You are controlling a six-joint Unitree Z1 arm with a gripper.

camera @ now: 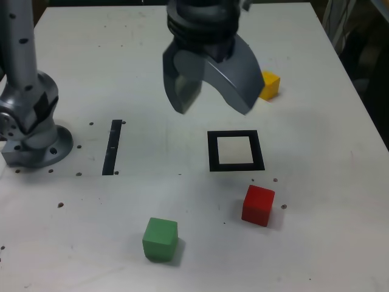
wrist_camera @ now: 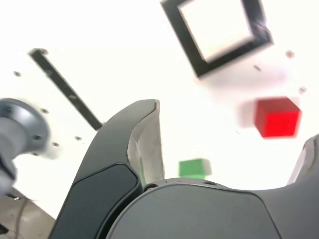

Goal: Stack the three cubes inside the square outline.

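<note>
1. The pincer (camera: pixel 209 91) is hanging above the bench (camera: pixel 316 243), spread wide and holding nothing, likely poised for a first pick
2. The outline (camera: pixel 236 151) is lying flat and vacant near the bench's middle, marking the stacking spot
3. The red cube (camera: pixel 258 205) is sitting just below the outline in the exterior view, the green cube (camera: pixel 160 239) farther to the exterior view's left
4. The yellow cube (camera: pixel 269 84) is resting beyond the outline, partly behind the pincer
5. Cubes are showing no long axis; all are sitting flat, slightly skewed to the outline's edges
</note>
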